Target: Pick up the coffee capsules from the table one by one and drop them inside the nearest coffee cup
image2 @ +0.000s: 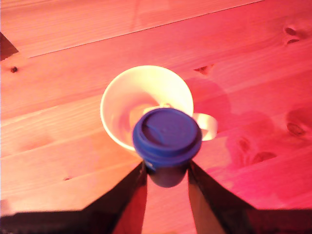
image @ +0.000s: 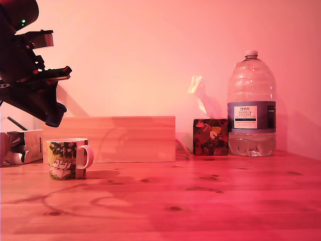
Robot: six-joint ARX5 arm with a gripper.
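Our tool (image2: pixel 167 168) grips a blue coffee capsule (image2: pixel 167 138) directly above the coffee cup (image2: pixel 141 105), which stands on the bench (image2: pixel 58 122) before us.

Low tabletop-level exterior view, steep downward wrist view, both sharing the coffee cup (image: pixel 66 158).

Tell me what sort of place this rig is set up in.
Probably a home room rather than a lab: a knotty pine table against a plain wall, with a printed coffee cup, a floral tissue box and a large water bottle on it. The pincer holds a blue capsule above the cup.
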